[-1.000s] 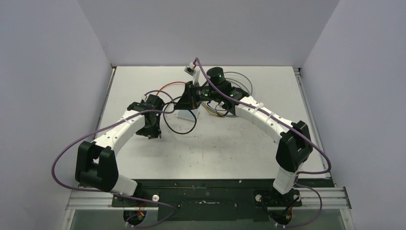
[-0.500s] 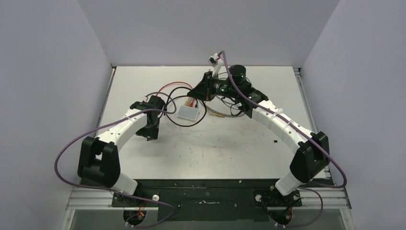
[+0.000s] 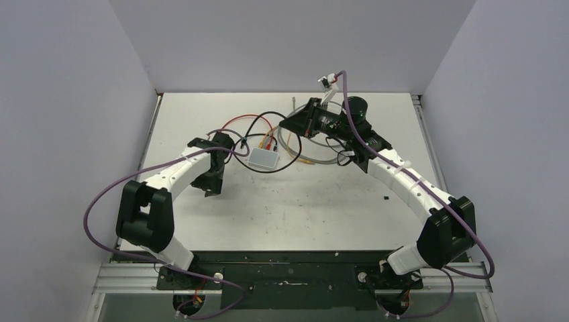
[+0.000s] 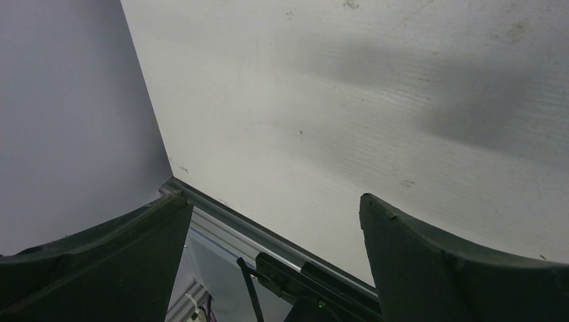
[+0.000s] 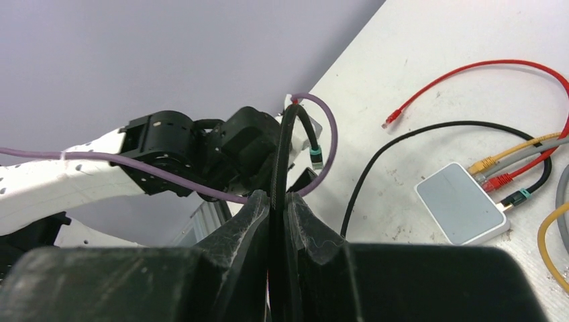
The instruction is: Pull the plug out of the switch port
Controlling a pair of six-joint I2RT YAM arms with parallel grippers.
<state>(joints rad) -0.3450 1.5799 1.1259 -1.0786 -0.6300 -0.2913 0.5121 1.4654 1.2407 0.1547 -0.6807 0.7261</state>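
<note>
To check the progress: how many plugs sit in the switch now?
4, side by side along one edge of the switch: yellow plug, grey plug, red plug, black plug with teal collar.

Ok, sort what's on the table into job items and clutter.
Job: switch; black cable, its teal-tipped plug hanging free; right gripper shut on that cable.
Lying about: red cable; yellow cable; grey cable.

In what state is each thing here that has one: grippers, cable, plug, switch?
left gripper: open, empty.
right gripper: shut on the black cable.
teal-ended plug: unplugged, hanging in the air.
switch: flat on the table, yellow plug, grey plug, red plug and black plug inserted.
</note>
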